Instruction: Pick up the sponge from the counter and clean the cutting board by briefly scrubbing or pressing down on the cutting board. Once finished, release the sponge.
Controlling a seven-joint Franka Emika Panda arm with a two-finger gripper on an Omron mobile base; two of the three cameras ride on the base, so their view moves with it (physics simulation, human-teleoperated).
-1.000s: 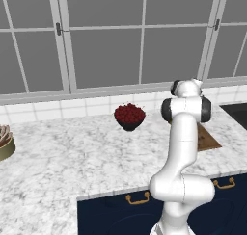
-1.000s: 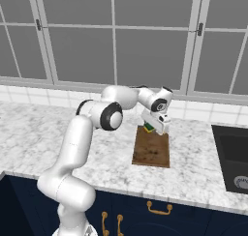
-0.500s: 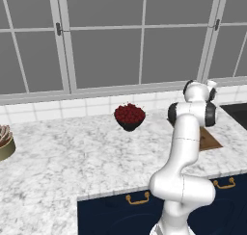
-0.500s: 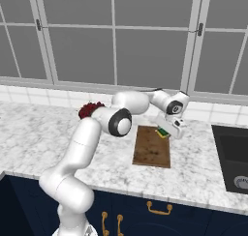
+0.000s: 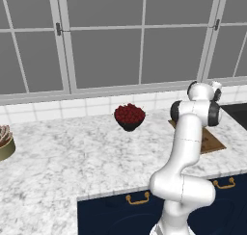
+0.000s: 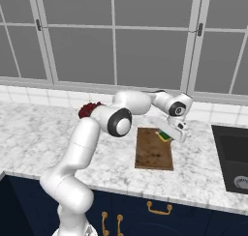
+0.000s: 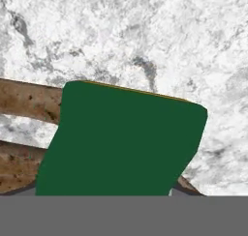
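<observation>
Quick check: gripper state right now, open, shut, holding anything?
Gripper: shut on the sponge, held over the far right corner of the cutting board.

I have the white Franka arm with dark joints (image 6: pixel 116 121) reaching forward and right, wrist bent downward. My two-finger gripper (image 6: pixel 167 135) sits low at the far right corner of the flat brown wooden cutting board (image 6: pixel 154 155), clamped on the small green-and-yellow sponge (image 6: pixel 165 136).
</observation>
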